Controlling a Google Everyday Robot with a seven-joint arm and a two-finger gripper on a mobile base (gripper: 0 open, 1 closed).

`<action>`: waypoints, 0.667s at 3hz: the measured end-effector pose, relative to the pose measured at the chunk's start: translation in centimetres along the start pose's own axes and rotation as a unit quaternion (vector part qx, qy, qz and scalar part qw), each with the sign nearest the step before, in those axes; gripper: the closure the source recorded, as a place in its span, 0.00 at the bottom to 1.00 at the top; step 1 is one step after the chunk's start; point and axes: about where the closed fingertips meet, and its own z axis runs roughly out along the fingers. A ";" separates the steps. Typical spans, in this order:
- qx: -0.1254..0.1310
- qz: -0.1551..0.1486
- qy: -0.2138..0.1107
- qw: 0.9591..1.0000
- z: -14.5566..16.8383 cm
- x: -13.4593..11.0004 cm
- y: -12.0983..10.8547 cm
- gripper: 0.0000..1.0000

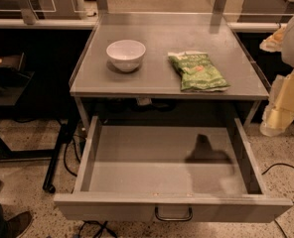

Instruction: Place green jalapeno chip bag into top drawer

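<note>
The green jalapeno chip bag (197,71) lies flat on the grey tabletop (157,78), right of centre, near the front edge. The top drawer (167,182) below it is pulled fully out, its flat bottom bare, with a curved metal handle (173,214) on the front. My gripper (276,118) hangs at the right edge of the view, beside the table's front right corner, to the right of the bag and above the drawer's right side. It holds nothing that I can see.
A white round bowl (126,54) stands on the tabletop left of the bag. The tabletop has low raised rims at the back and sides. Cables (70,152) run on the floor at left. Someone's shoes (8,222) are at bottom left. A dark shelf (8,83) stands at left.
</note>
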 end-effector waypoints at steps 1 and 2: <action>0.000 0.000 0.000 1.000 0.0 0.0 0.0 0.00; 0.012 -0.031 -0.006 0.999 0.7 -2.7 -3.8 0.00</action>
